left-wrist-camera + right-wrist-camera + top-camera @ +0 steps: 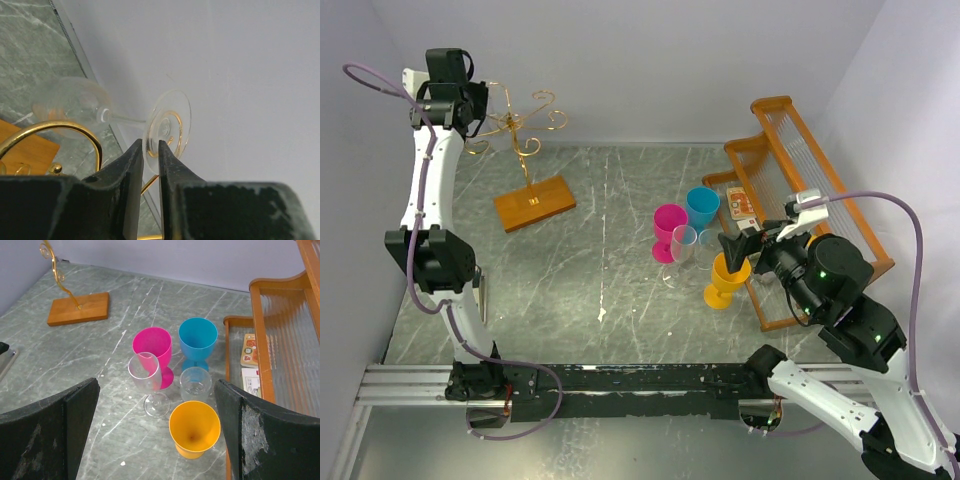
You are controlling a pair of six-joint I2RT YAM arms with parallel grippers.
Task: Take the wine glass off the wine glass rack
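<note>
The wine glass rack (525, 125) is a gold wire stand with curly arms on a wooden base (534, 203) at the far left. A clear wine glass (70, 102) hangs from one gold curl (60, 127), its round foot (175, 117) towards me. My left gripper (150, 146) is up at that arm of the rack (470, 115), with its jaws closing on the rim of the foot. My right gripper (156, 390) is open and empty above the group of cups at the right (745, 245).
A pink goblet (669, 228), a blue goblet (702, 205), a yellow goblet (725, 280), a standing clear wine glass (682, 250) and a small clear cup (195, 384) cluster mid-right. A large orange wooden rack with clear slats (800, 190) stands at the right wall.
</note>
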